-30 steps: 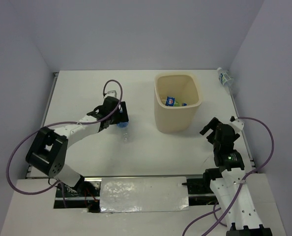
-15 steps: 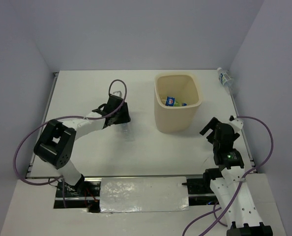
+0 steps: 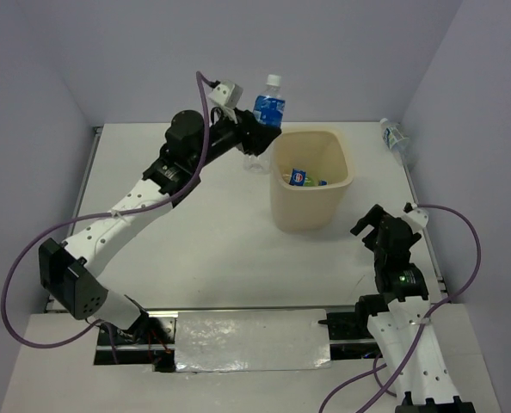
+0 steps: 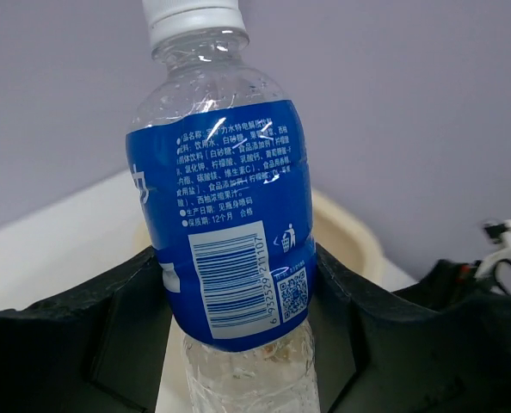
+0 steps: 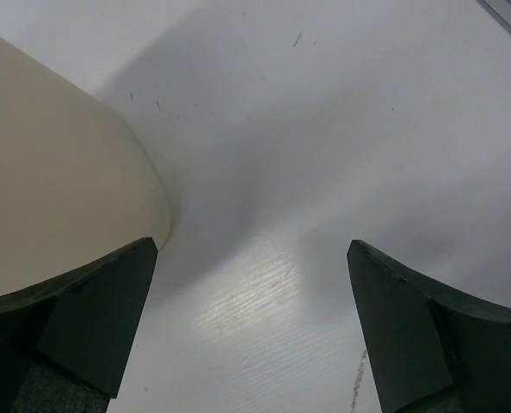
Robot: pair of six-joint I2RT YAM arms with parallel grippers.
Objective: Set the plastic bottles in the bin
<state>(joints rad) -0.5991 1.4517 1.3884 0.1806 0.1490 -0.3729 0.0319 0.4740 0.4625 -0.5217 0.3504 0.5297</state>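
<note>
My left gripper [image 3: 257,140] is raised and shut on a clear plastic bottle [image 3: 269,107] with a blue label and a white cap. It holds the bottle upright just left of the back left rim of the cream bin [image 3: 303,211]. In the left wrist view the bottle [image 4: 225,215] fills the gap between the black fingers [image 4: 109,335], with the bin rim [image 4: 352,231] behind it. Inside the bin lie a blue-labelled bottle [image 3: 300,177] and a green one [image 3: 321,181]. Another clear bottle [image 3: 393,138] lies at the table's far right edge. My right gripper [image 3: 369,225] stands open right of the bin, nothing between its fingers.
Grey walls close the table in at the back and on both sides. The bin wall [image 5: 49,155] stands close to the left finger of my right gripper [image 5: 251,335]. A metal rail [image 3: 82,185] runs along the table's left edge.
My left gripper shut on the bottle lying on the table left of the bin and lifted it up and to the right, beside the bin's rim. The right arm has not moved.
</note>
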